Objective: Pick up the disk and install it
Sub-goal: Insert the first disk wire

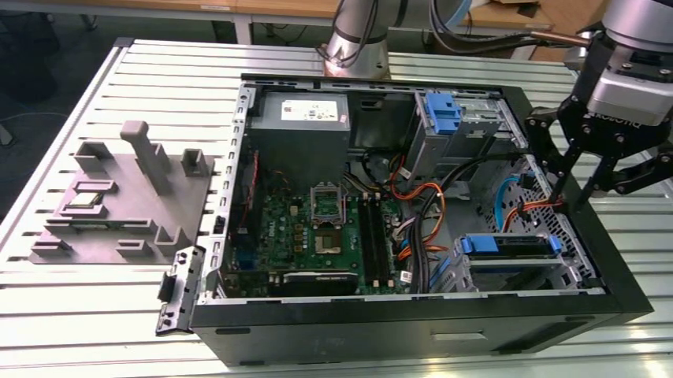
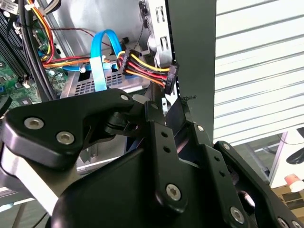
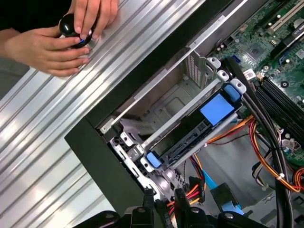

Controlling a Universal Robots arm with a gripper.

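The disk (image 1: 505, 246) lies flat in the drive bay at the near corner of the open computer case (image 1: 421, 331), on the exterior view's right, its blue rails showing at both ends. In the first wrist view the disk (image 3: 190, 135) sits across the metal cage with blue tabs at each end. My gripper (image 1: 587, 195) hangs over the case's wall on that side, beyond the disk and apart from it. It is open by a narrow gap, with nothing between its fingers. Its fingertips (image 3: 148, 202) stand next to a bundle of red, yellow and black power cables (image 2: 142, 64).
A person's hands (image 3: 61, 33) hold a small black round object on the slatted table just outside the case. Orange and blue cables (image 1: 505, 197) cross the space near the gripper. A grey power supply (image 1: 305, 118) and an upper cage with a blue latch (image 1: 444, 114) sit at the back. A grey fixture (image 1: 116, 197) stands at the exterior view's left.
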